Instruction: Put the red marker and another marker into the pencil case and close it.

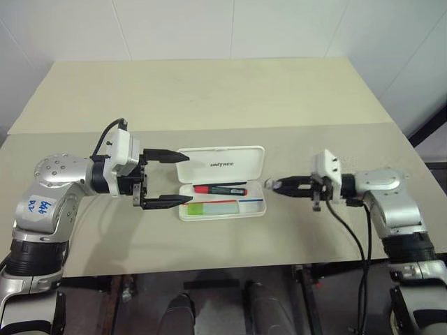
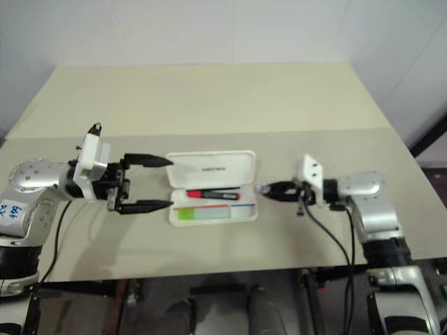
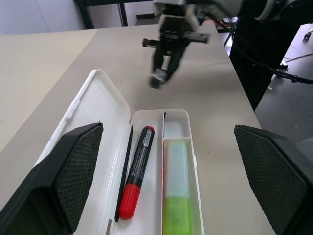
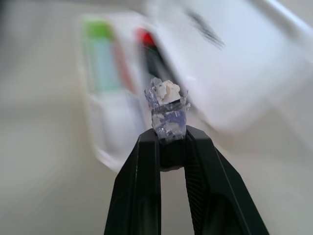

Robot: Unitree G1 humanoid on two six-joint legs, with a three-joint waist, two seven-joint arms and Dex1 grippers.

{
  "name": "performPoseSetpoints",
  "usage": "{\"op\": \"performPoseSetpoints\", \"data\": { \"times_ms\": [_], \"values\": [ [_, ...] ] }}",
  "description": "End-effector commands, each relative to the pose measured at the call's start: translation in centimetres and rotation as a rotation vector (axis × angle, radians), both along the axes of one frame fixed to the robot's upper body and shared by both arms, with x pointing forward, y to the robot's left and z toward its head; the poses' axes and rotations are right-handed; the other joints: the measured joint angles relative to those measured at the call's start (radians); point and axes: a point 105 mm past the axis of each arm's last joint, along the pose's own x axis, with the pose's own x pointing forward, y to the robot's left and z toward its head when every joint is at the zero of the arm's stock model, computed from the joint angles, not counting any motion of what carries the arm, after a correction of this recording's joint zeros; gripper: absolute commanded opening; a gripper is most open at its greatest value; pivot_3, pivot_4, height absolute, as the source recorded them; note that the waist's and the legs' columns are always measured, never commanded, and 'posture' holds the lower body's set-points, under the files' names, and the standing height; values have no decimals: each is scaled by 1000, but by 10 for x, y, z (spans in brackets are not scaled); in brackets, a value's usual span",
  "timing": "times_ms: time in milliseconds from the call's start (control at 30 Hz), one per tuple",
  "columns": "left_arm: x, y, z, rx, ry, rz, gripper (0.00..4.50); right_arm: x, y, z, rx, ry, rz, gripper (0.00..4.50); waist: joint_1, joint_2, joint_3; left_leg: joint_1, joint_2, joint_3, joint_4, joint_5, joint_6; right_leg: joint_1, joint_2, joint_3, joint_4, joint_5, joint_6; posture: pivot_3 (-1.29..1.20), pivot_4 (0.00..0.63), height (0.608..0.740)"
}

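— Left gripper point(image 1: 183, 179): two black tapered fingers spread wide, ribbed rubbery pads point(image 3: 80, 169) on the inner faces, hovering at the left end of the pencil case point(image 1: 222, 182). Nothing between them.

— And the right gripper point(image 1: 274, 185)?

— Pinched tight on a small whitish eraser-like piece point(image 4: 167, 108) in crinkled clear plastic, with a bluish-silver sheen, poking past the fingertips. Held above the table point(image 1: 209, 98), just off the case's right end, apart from it.

— Case itself?

— White hard plastic, rectangular with rounded corners, glossy. Lying open near the middle of the front of the matte beige tabletop, lid folded back flat away from the robot, dark lettering printed on it. Thin red and blue stripes along the tray's inside.

— Markers?

— Both inside the tray. Red marker point(image 3: 135, 174): slim black barrel with fine print, smooth bright red cap, lying lengthwise in the compartment next to the hinge, cap toward the left gripper. Green marker point(image 3: 177, 193): stubbier, thicker, pale translucent body with a more saturated green end, lying in the front compartment, parallel to the red one, divided from it by a thin plastic wall.

— Touching either gripper?

— No. Both markers clear of the fingers.
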Motion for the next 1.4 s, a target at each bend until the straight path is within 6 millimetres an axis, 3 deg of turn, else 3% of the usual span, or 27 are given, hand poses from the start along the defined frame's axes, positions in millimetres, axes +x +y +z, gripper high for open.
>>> {"op": "performPoseSetpoints", "data": {
  "times_ms": [33,167,367,900,1200,1300,1400],
  "values": [
    [-4,-2,1,7,-31,-13,4500,-14,20,6,29,8,66,333,0,0,0,0,0,0,0,0,0,0,0,0,0,0,0,0,150,740],
    [-4,-5,0,2,-30,-17,4500,-13,28,-13,-19,34,85,333,2,0,0,0,0,0,1,0,0,0,0,0,0,-5,-9,0,150,740],
    [-4,-7,-1,-1,-33,-20,4500,1,29,-27,-39,64,53,333,1,0,0,0,0,0,1,0,0,0,0,0,0,-5,-9,0,150,740],
    [-3,-8,1,-7,-48,-5,4500,9,25,-40,-88,84,66,333,-1,0,0,0,0,0,0,0,0,0,0,0,0,-3,-6,0,150,740],
    [-2,-9,3,-9,-54,-2,4500,16,23,-38,-100,42,63,3445,-1,0,0,0,0,0,0,0,0,0,0,0,0,-3,-6,0,150,740],
    [-1,-9,3,-11,-57,-3,4500,19,28,-24,-69,-1,70,4486,-2,0,0,0,0,0,0,0,0,0,0,0,0,-3,-6,0,150,740],
    [0,-9,4,-14,-59,-5,4500,17,37,1,6,-40,88,4486,-3,0,0,0,0,0,0,0,0,0,0,0,0,-3,-6,0,150,740]
  ]
}}
